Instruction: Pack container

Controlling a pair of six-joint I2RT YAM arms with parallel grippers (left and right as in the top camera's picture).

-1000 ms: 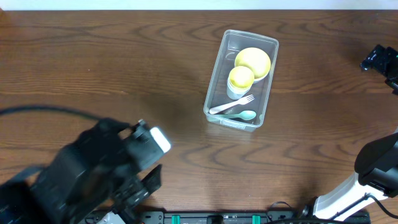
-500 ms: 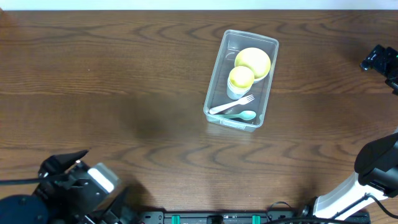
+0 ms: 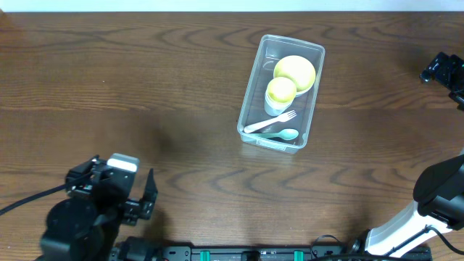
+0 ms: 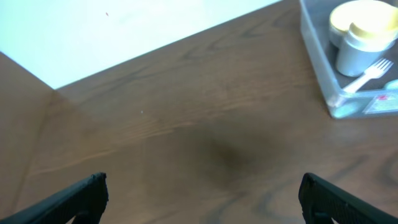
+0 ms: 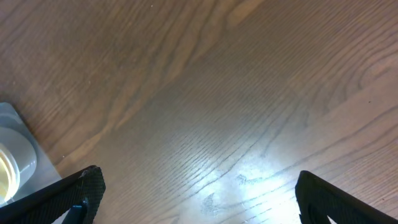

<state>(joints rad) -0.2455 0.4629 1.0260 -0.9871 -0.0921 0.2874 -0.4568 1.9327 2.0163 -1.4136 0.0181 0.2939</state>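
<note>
The clear rectangular container (image 3: 270, 51) lies right of centre on the wooden table. It holds a yellow bowl (image 3: 294, 72), a yellow-topped cup (image 3: 280, 94), a white fork (image 3: 270, 123) and a teal spoon (image 3: 284, 134). My left gripper (image 3: 116, 180) is at the front left, far from the container, open and empty. In the left wrist view, the left gripper (image 4: 202, 193) faces bare wood, with the container (image 4: 316, 59) at the top right. My right gripper (image 3: 442, 69) is at the far right edge; in the right wrist view, it (image 5: 199, 186) is open over bare wood.
The table's far edge meets a white surface (image 4: 124, 31) in the left wrist view. A corner of the container (image 5: 11, 118) shows at the left edge of the right wrist view. The right arm's base (image 3: 428, 210) stands at the front right.
My left arm has drawn back from high over the front-left table towards the front edge and is still high at the bottom left. The right arm and the container have not moved.
</note>
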